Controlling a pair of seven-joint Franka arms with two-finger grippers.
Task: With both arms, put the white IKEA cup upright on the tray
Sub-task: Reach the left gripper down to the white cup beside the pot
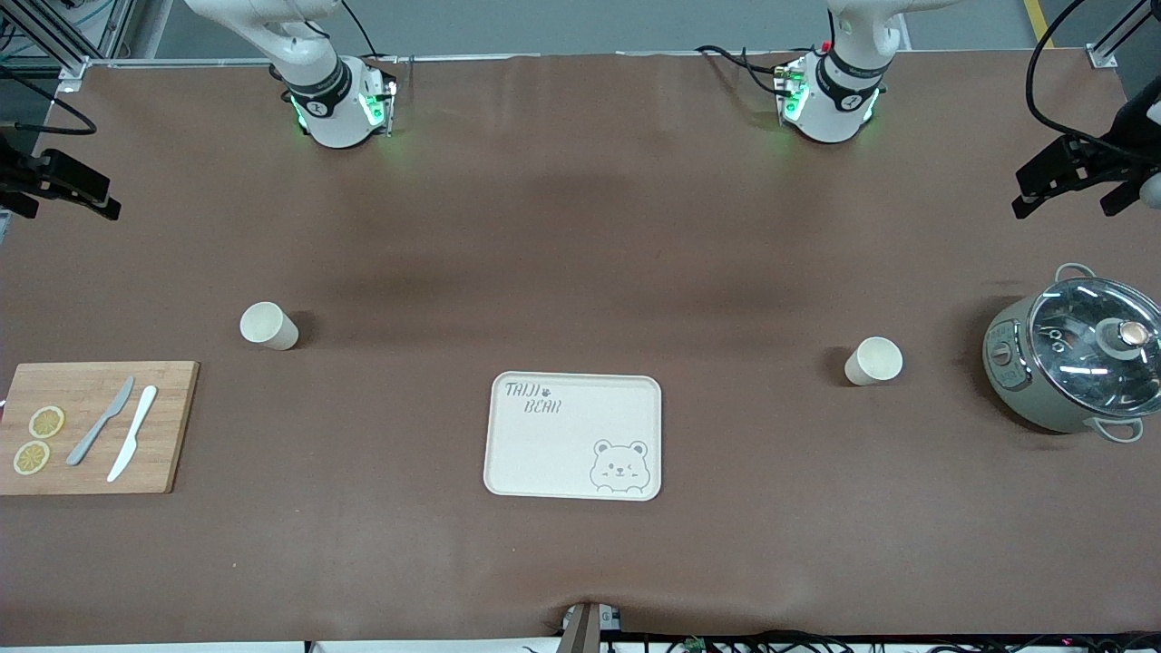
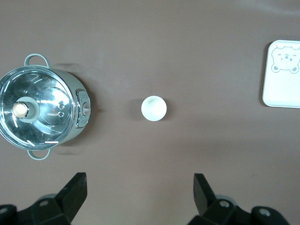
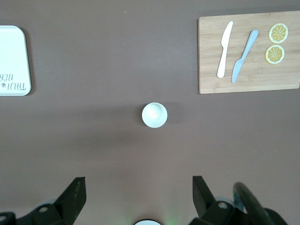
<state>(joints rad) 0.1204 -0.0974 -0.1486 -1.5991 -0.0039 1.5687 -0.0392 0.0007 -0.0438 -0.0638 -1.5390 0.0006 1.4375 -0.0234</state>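
The cream tray (image 1: 562, 444) with the bear drawing lies mid-table, near the front camera. One white cup (image 1: 268, 325) stands upright toward the right arm's end, and another white cup (image 1: 874, 361) stands upright toward the left arm's end. My left gripper (image 2: 139, 194) is open and empty, high over the table beside its cup (image 2: 153, 108). The tray's edge (image 2: 283, 89) shows in that view. My right gripper (image 3: 138, 197) is open and empty, high over the table beside its cup (image 3: 154, 115). The tray's edge (image 3: 11, 56) shows there too. Both grippers show in the front view.
A grey pot with a glass lid (image 1: 1075, 358) stands at the left arm's end and shows in the left wrist view (image 2: 40, 110). A wooden cutting board (image 1: 172, 435) with two knives and lemon slices lies at the right arm's end and shows in the right wrist view (image 3: 211, 70). My dark grippers (image 1: 1079, 168) jut in at both table ends.
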